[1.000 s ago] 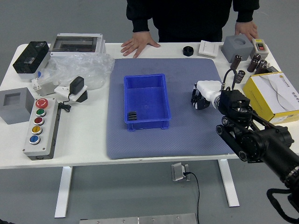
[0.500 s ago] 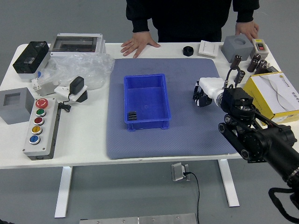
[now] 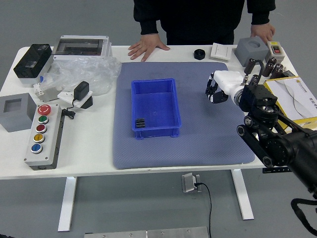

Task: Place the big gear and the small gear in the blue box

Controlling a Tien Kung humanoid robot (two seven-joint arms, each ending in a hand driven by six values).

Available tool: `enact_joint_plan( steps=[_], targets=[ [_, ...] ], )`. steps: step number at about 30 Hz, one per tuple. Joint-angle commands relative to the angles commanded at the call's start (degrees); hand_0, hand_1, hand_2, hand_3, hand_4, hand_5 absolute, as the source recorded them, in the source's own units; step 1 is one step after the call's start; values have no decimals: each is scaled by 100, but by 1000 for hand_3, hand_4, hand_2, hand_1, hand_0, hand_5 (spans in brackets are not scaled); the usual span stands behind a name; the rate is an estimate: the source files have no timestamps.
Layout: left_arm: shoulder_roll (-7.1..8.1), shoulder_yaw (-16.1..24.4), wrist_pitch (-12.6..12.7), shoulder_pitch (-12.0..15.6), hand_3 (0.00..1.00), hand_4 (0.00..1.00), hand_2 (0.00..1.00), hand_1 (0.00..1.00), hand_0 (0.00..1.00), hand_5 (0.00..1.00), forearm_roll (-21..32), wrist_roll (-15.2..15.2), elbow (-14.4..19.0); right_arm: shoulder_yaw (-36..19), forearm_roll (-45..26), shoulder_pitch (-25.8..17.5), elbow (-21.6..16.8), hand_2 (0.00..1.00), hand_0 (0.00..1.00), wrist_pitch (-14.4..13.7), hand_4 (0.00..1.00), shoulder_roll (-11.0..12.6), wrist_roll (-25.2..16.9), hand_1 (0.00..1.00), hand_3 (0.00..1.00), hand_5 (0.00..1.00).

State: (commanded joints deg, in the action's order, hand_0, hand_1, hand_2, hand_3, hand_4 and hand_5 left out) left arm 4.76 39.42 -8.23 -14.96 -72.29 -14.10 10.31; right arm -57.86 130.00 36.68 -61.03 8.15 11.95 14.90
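White surface (image 3: 89, 153), person's hands (image 3: 144, 46) on far edge. Right hand (image 3: 225, 86) above mat (image 3: 198, 139), can't tell if holding. Dark part (image 3: 140, 122) in box (image 3: 157, 110): likely stiff, light; grip rim.

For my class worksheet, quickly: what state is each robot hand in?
Left hand: out of view.
Right hand: open or closed, can't be told.

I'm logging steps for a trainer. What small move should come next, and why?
Probably ease the right hand left towards the blue box: it is over the mat, outside the box. Whether it holds a gear is hidden.
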Motion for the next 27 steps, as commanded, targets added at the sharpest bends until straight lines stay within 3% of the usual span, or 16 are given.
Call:
enact_joint_plan(
  steps=[9,14,27],
  targets=[
    [6,-9,-5,0,689,588,754,760,787,306,5,0,0,46,0,-8,-743,391,488,94,533,18,58,366,476,91],
    [2,-19,-9,8,691,590,755,760,787,306,-7,-4,0,180,0,19,-1033,390,489,133,534,-118,85,366,470,98],
    [-10,-70,-34,18,691,593,751,759,787,308,-30,-9,0,699,0,105,-1263,388,488,198,540,-550,105,365,468,113]
  ],
)
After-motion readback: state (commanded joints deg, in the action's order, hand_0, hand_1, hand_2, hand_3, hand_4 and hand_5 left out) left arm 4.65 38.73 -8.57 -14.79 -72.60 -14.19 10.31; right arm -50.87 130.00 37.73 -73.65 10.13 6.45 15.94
